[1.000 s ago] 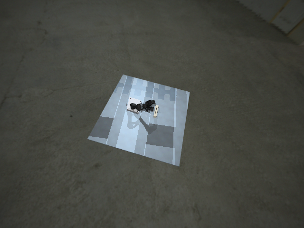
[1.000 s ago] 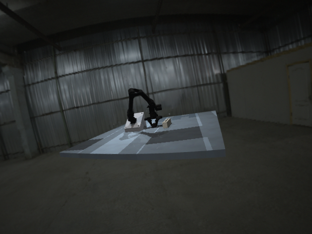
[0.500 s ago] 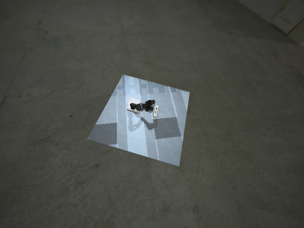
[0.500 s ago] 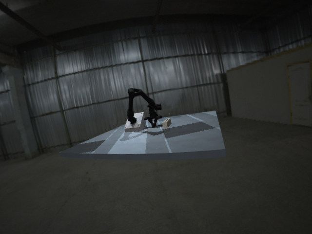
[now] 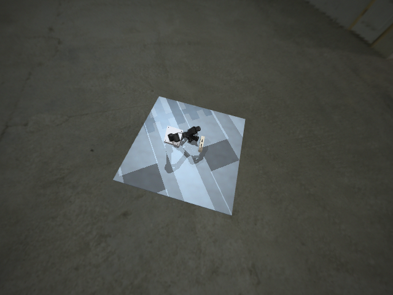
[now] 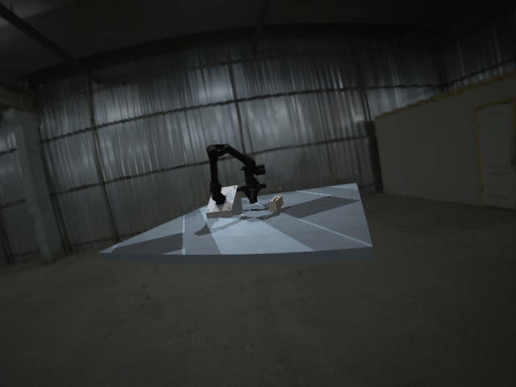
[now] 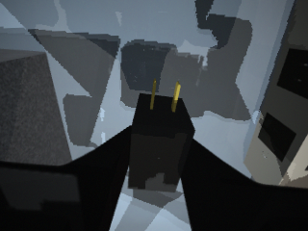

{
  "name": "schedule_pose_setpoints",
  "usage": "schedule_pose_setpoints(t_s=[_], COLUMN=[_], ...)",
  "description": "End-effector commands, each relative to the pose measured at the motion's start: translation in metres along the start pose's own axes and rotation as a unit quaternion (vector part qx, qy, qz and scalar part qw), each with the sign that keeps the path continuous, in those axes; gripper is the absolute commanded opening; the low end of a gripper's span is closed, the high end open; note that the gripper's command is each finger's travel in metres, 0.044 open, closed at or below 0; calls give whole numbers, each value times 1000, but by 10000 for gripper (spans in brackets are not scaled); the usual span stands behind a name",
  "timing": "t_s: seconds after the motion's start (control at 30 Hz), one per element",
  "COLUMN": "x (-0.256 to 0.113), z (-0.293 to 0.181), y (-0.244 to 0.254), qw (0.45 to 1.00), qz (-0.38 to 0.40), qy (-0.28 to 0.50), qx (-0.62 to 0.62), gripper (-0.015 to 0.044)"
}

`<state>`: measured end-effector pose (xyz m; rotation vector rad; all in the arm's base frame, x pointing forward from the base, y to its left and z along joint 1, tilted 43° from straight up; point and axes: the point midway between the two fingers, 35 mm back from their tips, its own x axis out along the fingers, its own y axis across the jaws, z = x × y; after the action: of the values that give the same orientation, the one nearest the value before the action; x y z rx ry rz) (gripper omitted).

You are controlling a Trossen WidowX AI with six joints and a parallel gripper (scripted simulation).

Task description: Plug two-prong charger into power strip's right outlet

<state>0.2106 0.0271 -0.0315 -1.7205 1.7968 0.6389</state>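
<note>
The charger [image 7: 159, 166] is a black block with two brass prongs, seen in the wrist view. My gripper [image 5: 194, 139] [image 6: 252, 201] [image 7: 156, 134] is shut on its sides, and the prongs point away from the wrist camera, toward the top of that view. The exterior view shows the fingertips above the table; the charger is too dark to make out there. The beige power strip [image 5: 201, 144] [image 6: 275, 203] [image 7: 273, 106] stands on the table beside the gripper, to its right in all views. Two dark outlets show in the wrist view, and the strip is partly cut off there.
The arm's white base block [image 5: 170, 129] [image 6: 235, 193] stands left of the gripper; a grey block side [image 7: 29, 103] shows at the left of the wrist view. The square blue-grey table [image 5: 196, 187] [image 6: 258, 241] carries shadows of the arm.
</note>
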Motion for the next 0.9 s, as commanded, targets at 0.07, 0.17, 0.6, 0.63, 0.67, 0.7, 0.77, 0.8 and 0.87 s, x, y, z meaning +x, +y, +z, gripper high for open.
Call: schedule_pose_setpoints(t_s=[0.07, 0.17, 0.6, 0.63, 0.67, 0.7, 0.77, 0.8, 0.87], x=[-2, 0, 8, 9, 10, 10, 12, 12, 14], z=[-1, -2, -6, -6, -7, -7, -8, -8, -9], y=[-2, -3, -8, -9, -9, -9, -10, -11, -11], qw=[999, 998, 983, 981, 979, 977, 973, 970, 966], qz=[2, 3, 12, 12, 13, 14, 15, 16, 17], qy=[-4, -5, -9, -10, -10, -10, -10, -11, -11], qx=[33, 61, 185, 194, 203, 213, 231, 241, 259], gripper=[0, 0, 0, 0, 0, 0, 0, 0, 0])
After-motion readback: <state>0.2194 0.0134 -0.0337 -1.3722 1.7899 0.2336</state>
